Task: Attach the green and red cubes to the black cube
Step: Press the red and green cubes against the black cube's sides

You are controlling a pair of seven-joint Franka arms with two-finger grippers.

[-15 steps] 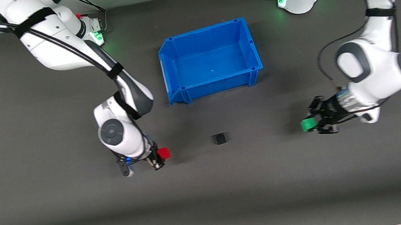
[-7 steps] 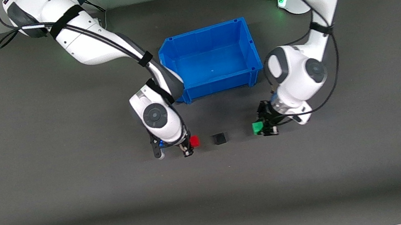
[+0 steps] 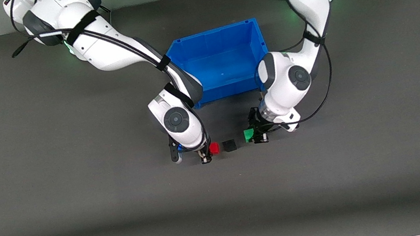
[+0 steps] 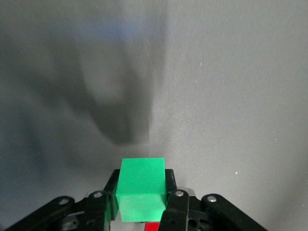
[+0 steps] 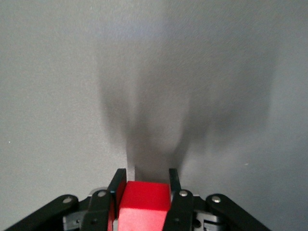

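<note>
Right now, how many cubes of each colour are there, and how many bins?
Red cube: 1, held in the right end effector
Green cube: 1, held in the left end effector
Black cube: 1, on the table between them
Blue bin: 1
Total: 4

No legible text, label, brand, number or sign anywhere in these views.
</note>
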